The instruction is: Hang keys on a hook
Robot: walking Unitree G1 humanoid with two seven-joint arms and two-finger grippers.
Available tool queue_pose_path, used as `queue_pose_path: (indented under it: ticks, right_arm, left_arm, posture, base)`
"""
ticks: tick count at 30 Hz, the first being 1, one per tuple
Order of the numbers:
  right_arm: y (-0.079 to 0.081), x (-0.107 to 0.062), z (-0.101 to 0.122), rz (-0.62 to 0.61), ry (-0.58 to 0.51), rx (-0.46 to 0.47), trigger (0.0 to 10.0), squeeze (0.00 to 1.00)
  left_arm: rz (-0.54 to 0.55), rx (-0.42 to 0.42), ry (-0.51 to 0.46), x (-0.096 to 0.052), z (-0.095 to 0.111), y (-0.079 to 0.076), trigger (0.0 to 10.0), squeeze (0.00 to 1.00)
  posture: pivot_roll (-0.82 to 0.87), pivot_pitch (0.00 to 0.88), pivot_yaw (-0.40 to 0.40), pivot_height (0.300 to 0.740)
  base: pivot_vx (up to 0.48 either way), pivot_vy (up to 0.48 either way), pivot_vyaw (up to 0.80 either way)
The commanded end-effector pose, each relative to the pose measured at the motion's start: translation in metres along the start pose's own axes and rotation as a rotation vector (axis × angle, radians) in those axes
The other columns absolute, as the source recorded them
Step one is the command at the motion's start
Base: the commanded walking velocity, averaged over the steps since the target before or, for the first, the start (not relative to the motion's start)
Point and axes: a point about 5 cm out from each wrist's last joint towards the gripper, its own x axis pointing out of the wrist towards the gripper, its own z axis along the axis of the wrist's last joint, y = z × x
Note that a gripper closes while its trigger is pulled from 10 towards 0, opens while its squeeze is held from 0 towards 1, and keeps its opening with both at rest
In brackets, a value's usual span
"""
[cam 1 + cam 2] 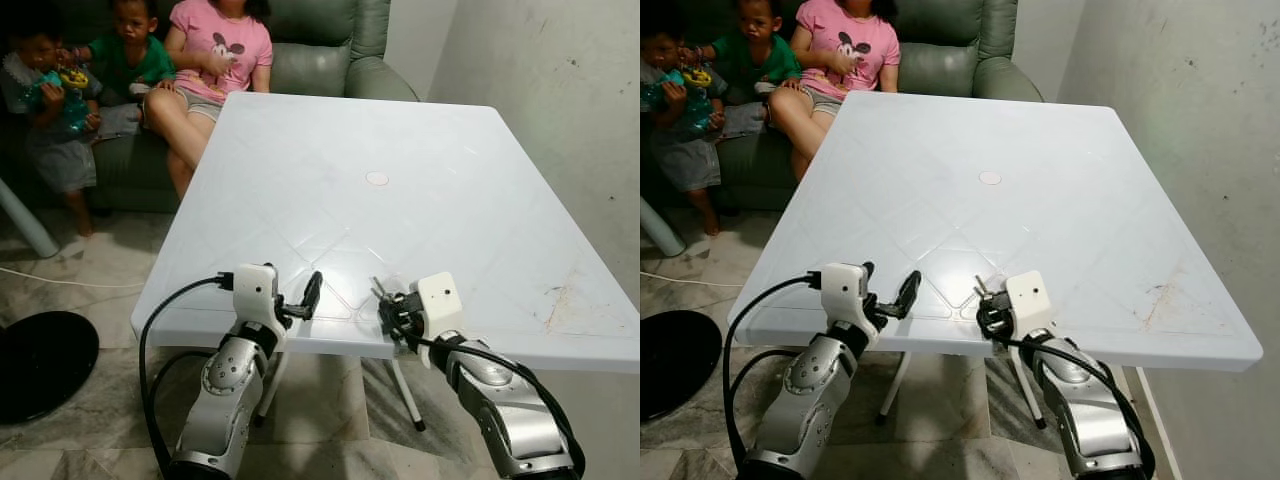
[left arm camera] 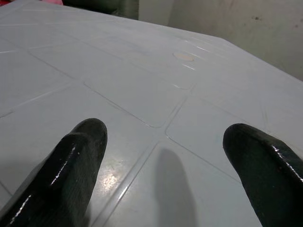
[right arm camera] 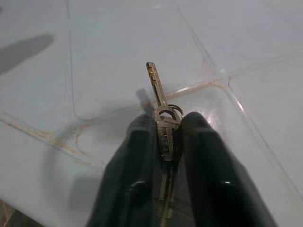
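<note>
While the right gripper (image 3: 165, 137) is clamped on the keys (image 3: 163, 124), whose long axis projects forward past its fingertips above the white table (image 1: 420, 150), the left gripper (image 2: 163, 161) hovers beside it, fingers spread and empty, with no hook discernible.

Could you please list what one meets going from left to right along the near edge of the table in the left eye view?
Black cable → left pincer, open → keys → right pincer, shut on them → brown stain on the table.
</note>
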Motion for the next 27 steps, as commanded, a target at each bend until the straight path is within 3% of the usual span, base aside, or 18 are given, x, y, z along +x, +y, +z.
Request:
queue_pose_path:
  ticks: [1, 18, 26, 27]
  right_arm:
    - [-0.001, -0.002, 0.002, -0.007, -0.008, -0.005, 0.0, 0.00]
    - [-0.005, -0.002, 0.010, -0.036, -0.055, 0.023, 0.0, 0.00]
    - [-0.008, -0.001, 0.016, -0.058, -0.096, 0.085, 0.0, 0.00]
    - [-0.011, 0.000, 0.022, -0.068, -0.138, 0.126, 1.2, 0.00]
  left_arm:
    - [0.003, -0.015, -0.024, 0.003, 0.006, -0.005, 10.0, 0.00]
    - [0.017, -0.013, -0.028, 0.004, 0.008, -0.002, 10.0, 0.00]
    - [0.021, -0.006, -0.030, 0.004, 0.009, -0.001, 10.0, 0.00]
    - [0.025, -0.006, -0.032, 0.005, 0.009, -0.001, 10.0, 0.00]
  posture:
    - [0.03, 0.066, -0.086, 0.732]
    - [0.02, 0.079, -0.086, 0.732]
    - [0.03, 0.079, -0.084, 0.732]
    - [0.03, 0.078, -0.085, 0.732]
  base:
    - [0.000, 0.000, 0.00]
    - [0.000, 0.000, 0.00]
    - [0.000, 0.000, 0.00]
    - [0.000, 0.000, 0.00]
